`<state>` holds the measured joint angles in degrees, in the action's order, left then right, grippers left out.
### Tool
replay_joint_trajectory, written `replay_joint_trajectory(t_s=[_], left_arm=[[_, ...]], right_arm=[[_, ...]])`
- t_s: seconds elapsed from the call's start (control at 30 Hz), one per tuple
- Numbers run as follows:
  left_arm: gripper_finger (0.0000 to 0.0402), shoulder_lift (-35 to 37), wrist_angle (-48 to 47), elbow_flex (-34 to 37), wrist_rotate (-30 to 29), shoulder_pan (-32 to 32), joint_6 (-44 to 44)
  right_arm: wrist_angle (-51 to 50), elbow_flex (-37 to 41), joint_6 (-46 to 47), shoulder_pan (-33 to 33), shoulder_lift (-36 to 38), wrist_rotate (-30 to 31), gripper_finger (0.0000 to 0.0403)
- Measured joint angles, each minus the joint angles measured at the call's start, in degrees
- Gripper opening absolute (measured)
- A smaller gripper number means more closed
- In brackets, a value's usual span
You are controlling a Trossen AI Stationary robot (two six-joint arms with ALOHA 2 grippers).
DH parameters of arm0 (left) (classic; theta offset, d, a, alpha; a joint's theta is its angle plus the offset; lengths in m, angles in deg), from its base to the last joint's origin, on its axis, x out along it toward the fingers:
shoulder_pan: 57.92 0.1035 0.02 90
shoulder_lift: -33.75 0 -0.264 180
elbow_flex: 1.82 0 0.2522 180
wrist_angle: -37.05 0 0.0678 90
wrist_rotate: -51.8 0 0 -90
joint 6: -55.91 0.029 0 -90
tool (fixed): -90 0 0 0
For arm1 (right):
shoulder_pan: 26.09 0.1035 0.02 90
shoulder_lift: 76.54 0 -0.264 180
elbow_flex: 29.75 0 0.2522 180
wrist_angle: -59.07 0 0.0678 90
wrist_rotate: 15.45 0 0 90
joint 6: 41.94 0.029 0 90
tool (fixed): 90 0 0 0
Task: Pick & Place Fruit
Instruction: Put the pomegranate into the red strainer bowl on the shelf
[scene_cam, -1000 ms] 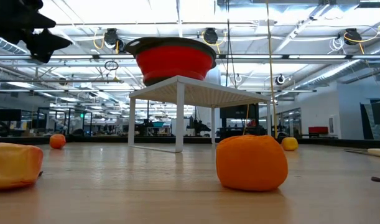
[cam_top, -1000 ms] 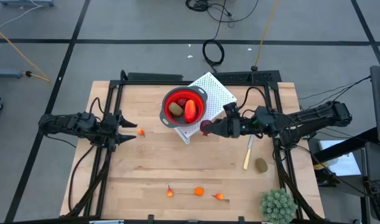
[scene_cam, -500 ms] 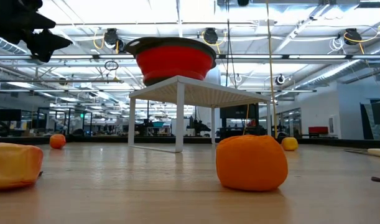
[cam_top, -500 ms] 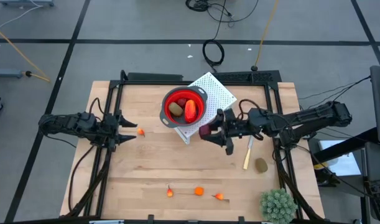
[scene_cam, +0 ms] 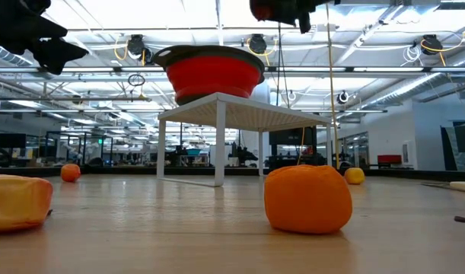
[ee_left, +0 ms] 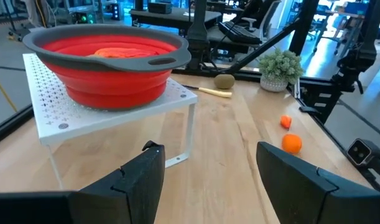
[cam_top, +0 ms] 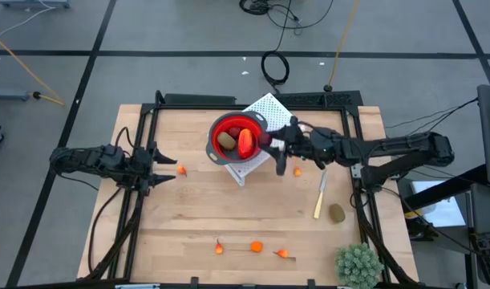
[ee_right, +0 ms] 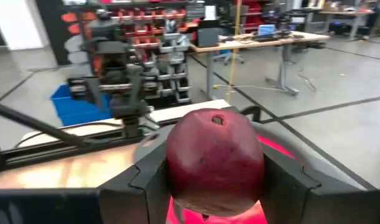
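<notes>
Right end effector, clamped on dark red toy ball, now lowered to rim of red collapsible bowl. Left end effector unmoved left of bowl, fingers apart, empty.

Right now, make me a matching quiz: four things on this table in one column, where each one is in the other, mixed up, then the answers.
Things:
1. dark red ball
2. red bowl
3. olive-brown oval
4. spiky green plant

Places:
A. on the white perforated stand
B. between the right gripper's fingers, at the bowl's rim
C. at the table's near right corner
D. on the table beside the pale yellow stick

Pairs: 1-B, 2-A, 3-D, 4-C
</notes>
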<state>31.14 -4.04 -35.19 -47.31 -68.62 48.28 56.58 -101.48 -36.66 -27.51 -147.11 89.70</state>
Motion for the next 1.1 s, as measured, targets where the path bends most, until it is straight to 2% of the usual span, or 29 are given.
replay_joint_trajectory(t_s=[0.27, 0.53, 0.8, 0.93, 1.1], left_arm=[[0.0253, 0.0, 0.0, 0.0, 0.0, 0.0, 2.7], [0.0253, 0.0, 0.1, 0.0, 0.0, 0.0, 2.8], [0.0253, 0.0, 0.3, 0.0, -0.4, 0.0, 2.7], [0.0253, 0.0, 0.2, 0.0, -0.5, 0.0, 2.6], [0.0253, 0.0, 0.4, 0.0, -0.5, 0.0, 2.4]], right_arm=[[0.5, -0.1, 0.0, -5.8, 0.0, -0.3, 0.0184], [-2.3, -5.7, -1.0, -9.2, -1.9, -0.7, 0.0187], [-6.7, -13.6, -1.5, -11.0, -8.1, -10.7, 0.0184], [-11.9, -17.9, -1.5, -11.0, -11.7, -11.6, 0.0189], [-13.7, -20.9, -0.9, -11.0, -15.6, -18.0, 0.0187]])
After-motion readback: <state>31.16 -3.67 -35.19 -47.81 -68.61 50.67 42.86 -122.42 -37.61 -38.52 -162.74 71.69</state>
